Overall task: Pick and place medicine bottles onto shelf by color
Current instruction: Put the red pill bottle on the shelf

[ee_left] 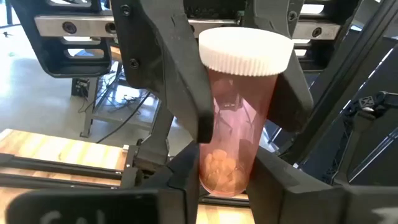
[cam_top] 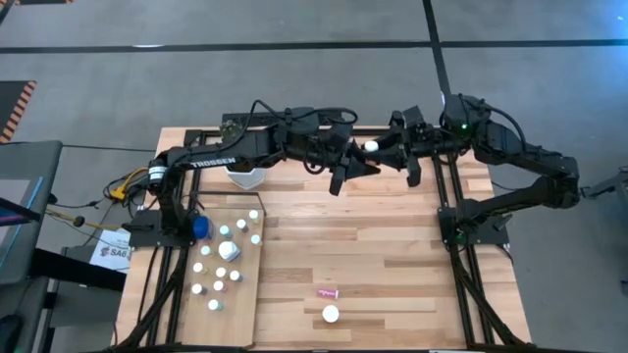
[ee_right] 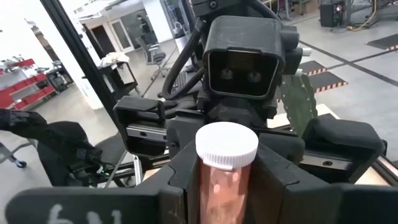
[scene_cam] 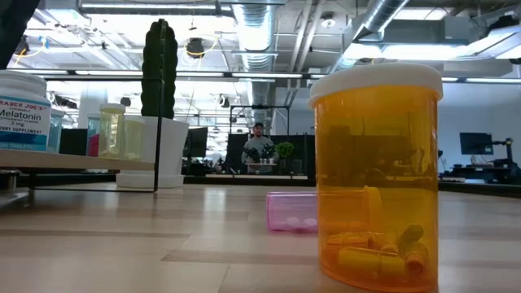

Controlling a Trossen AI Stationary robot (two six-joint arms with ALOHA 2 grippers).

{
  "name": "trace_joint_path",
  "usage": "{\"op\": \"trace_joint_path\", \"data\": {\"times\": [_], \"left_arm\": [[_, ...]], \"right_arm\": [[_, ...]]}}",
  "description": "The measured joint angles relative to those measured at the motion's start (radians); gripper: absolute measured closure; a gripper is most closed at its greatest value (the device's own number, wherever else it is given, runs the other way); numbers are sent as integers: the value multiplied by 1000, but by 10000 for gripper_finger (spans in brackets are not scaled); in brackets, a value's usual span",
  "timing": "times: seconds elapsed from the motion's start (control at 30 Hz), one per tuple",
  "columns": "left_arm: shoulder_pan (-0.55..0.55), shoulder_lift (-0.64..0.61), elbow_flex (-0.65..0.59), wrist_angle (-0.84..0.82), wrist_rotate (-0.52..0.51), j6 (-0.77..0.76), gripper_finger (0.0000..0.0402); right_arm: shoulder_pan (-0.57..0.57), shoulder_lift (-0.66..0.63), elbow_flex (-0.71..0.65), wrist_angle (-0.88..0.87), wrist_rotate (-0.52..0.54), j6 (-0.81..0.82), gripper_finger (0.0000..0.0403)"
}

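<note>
Bottles: high view shows both arms meeting over the far edge of the table point(cam_top: 392, 245), a white-capped bottle point(cam_top: 372, 147) between the left gripper point(cam_top: 355, 157) & right gripper point(cam_top: 385, 152). Shelf point(cam_top: 245, 294) lies left of that meeting pt, near the table's left side, w/ many small bottles standing on it; pink bottle point(cam_top: 328, 292) lying down & amber bottle point(cam_top: 331, 314) sit on the table nearer the front, right of the shelf. Low view: amber bottle close up, upright, pink one on its side behind it. Left wrist view: both sets of fingers point(ee_left: 180, 180) flank the bottle; right pair clamps it, left pair—can't tell if it grips. Right wrist view: right fingers point(ee_right: 273, 168) clenched on bottle, left gripper facing it.
</note>
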State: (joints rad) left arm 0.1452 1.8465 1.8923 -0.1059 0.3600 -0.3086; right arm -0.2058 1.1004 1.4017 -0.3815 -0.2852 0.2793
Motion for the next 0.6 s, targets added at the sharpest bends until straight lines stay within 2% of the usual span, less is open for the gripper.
{"op": "trace_joint_path", "data": {"times": [0.13, 0.37, 0.6], "left_arm": [[0, 0, 0, 1, 1, 9, 339], [0, 0, 0, 21, -1, 10, 327], [0, 2, 0, 59, -1, 10, 333]], "right_arm": [[0, -1, 0, 2, -1, 0, 278], [1, -2, 0, 1, 0, 0, 276], [3, 0, 0, -20, -1, 1, 230]]}}
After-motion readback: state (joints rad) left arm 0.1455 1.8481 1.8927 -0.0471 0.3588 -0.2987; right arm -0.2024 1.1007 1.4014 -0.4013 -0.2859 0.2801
